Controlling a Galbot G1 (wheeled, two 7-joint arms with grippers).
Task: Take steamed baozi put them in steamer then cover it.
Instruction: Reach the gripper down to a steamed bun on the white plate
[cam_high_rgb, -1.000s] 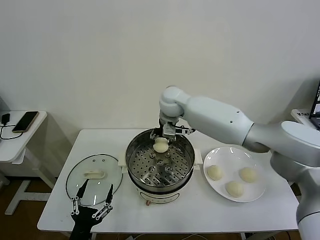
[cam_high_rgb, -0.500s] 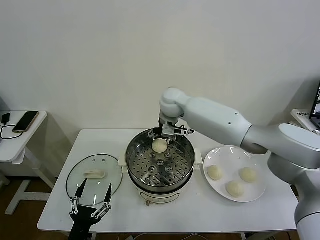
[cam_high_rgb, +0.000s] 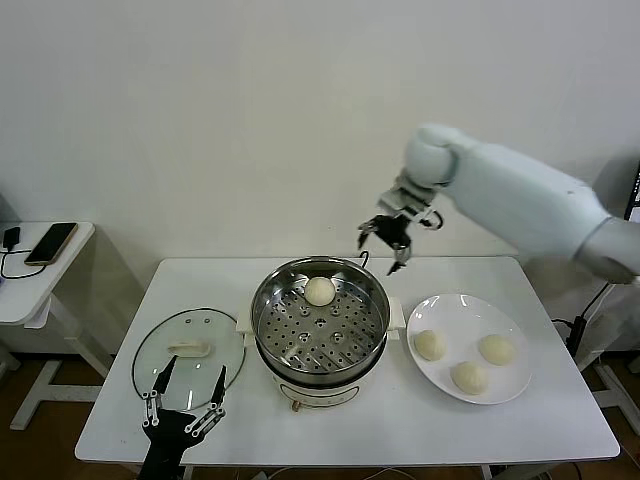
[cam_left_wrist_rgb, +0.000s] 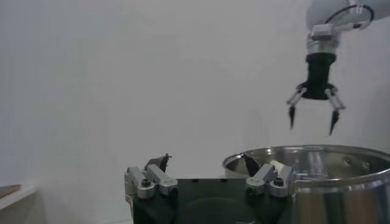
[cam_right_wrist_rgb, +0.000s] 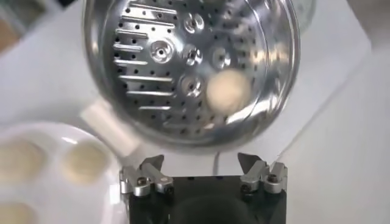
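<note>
Baozi (cam_high_rgb: 319, 291) number one sat on the perforated tray at the far side of the steamer (cam_high_rgb: 320, 327), clear of my fingers. Three more baozi (cam_high_rgb: 429, 345) lay on the white plate (cam_high_rgb: 447, 310), on the bench just beside the steamer on my right side.

My right hand (cam_high_rgb: 391, 236) hung in the air above and behind the steamer's far-right rim, fingers spread, holding nothing. The left wrist view confirmed it: claws apart over the pot, nothing between them.

Key relation for the next pick: the plate lay forward, down and to the right of that hand, so my read was a short swing toward me and a drop. The nearest bun was the one by the plate's steamer-side edge. The buns are round, so no long axis to line up with; any wrist angle should do.

My left hand (cam_high_rgb: 183, 412) was raised at the front-left bench edge, fingers open and empty, just in front of the glass lid (cam_high_rgb: 188, 357). The right arm was plainly the nearer one to the plate; the left was better placed for the lid. Lid step not yet due, three buns to go.
</note>
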